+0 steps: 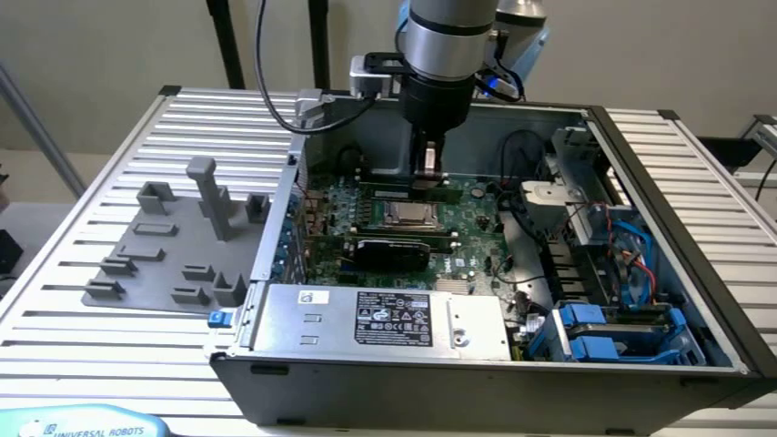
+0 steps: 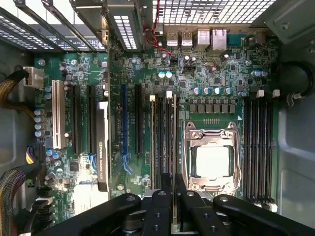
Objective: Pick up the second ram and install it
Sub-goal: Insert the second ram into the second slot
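Clamped nearly together, the jaws of the gripper [image 1: 428, 178] pinch the second ram [image 1: 413, 194], a thin green stick held on edge between the black fingers [image 2: 158, 206]; in the wrist view the stick runs straight out from the fingertips over the motherboard [image 2: 216, 73], lined up with the long black memory slots [image 2: 160, 137] beside the processor socket [image 2: 212, 160]; whether its lower edge is already seated in a slot or only touching it cannot be told. In the exterior view the arm [image 1: 445, 55] reaches straight down into the open computer case [image 1: 486, 373], the gripper at the far side of the board, just beyond the socket [image 1: 408, 215]; a second bank of empty memory slots [image 2: 259, 147] lies on the other side of the socket; a wider black card with a green edge [image 1: 386, 248] stands nearer the camera, and the silver power supply [image 1: 382, 319] sits along the near wall of the case. Blue drive brackets [image 1: 595, 332] fill the near corner on the exterior view's right; a grey parts fixture [image 1: 182, 246] rests on the slatted table [image 1: 73, 273] on the exterior view's left, well apart from the case.
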